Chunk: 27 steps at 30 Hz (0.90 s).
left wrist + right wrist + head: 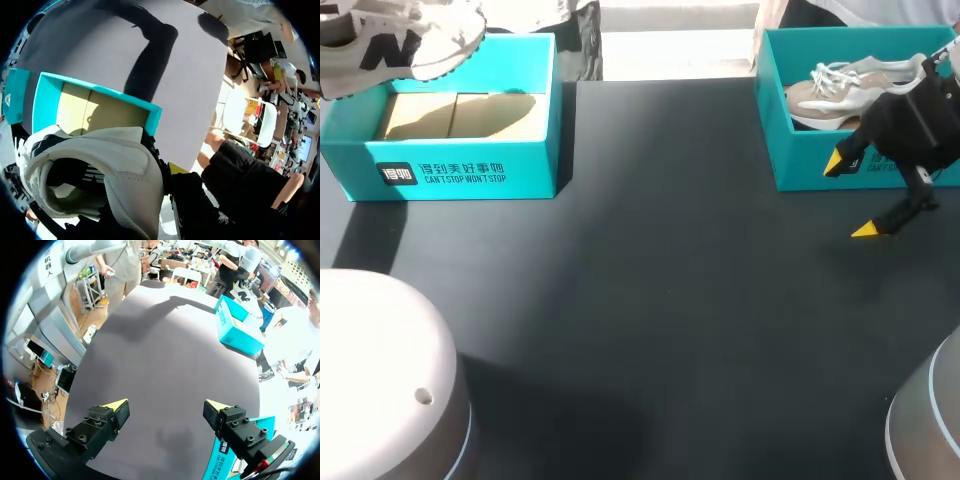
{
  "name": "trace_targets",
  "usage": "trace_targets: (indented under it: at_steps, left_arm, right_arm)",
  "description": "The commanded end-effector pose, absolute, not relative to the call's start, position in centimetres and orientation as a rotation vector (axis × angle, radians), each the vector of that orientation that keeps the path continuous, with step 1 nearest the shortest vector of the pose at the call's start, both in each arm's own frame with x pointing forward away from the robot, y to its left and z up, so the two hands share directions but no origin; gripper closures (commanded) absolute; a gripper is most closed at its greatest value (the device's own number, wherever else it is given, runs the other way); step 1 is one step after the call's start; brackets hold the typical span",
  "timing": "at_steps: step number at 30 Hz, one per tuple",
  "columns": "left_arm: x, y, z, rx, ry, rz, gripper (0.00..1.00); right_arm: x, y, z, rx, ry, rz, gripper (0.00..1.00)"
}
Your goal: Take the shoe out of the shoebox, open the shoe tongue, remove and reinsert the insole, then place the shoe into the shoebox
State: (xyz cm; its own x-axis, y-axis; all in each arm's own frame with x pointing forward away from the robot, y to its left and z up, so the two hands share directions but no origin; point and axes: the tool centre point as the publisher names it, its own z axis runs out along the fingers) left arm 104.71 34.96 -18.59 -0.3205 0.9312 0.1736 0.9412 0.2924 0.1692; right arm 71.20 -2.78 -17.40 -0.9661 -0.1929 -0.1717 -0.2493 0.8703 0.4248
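Observation:
A white shoe with black markings (430, 45) hangs above the left teal shoebox (460, 170), whose cardboard floor is bare. In the left wrist view the shoe (115, 170) fills the foreground, and my left gripper (162, 172) is shut on its collar. Only one of that gripper's yellow fingertips (175, 167) shows, and the box (45, 100) lies below. My right gripper (852, 197) stands open in front of the right teal shoebox (800, 165), nothing between its fingers. In its own view, the right gripper (166, 407) is spread wide over bare tabletop.
A beige shoe with white laces (845, 90) lies in the right shoebox. The dark tabletop (660, 300) stretches between the two boxes. The far left box (237, 327) also shows in the right wrist view.

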Motion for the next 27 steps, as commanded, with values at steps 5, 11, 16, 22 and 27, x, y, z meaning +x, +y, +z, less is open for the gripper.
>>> trace_targets:
  at_steps: [5, 11, 16, 22, 27]
  left_arm:
    - [104.2, 35.2, -18.5, -2.293, -2.053, -0.448, 1.00]
    - [104.2, 35.2, -18.5, -2.293, -2.053, -0.448, 1.00]
    - [103.6, 33.9, -18.5, -2.196, -2.190, -0.414, 1.00]
    - [103.8, 33.2, -18.4, -2.179, -2.239, -0.319, 1.00]
    - [105.1, 32.4, -19.2, -2.191, -2.211, -0.320, 1.00]
  right_arm:
    - [71.4, -2.7, -17.5, -0.348, 2.923, 0.684, 0.00]
    - [71.4, -2.7, -17.5, -0.348, 2.923, 0.684, 0.00]
    - [71.4, -2.7, -17.5, -0.348, 2.923, 0.684, 0.00]
    - [71.4, -2.7, -17.5, -0.348, 2.923, 0.684, 0.00]
    - [71.4, -2.7, -17.5, -0.348, 2.923, 0.684, 0.00]
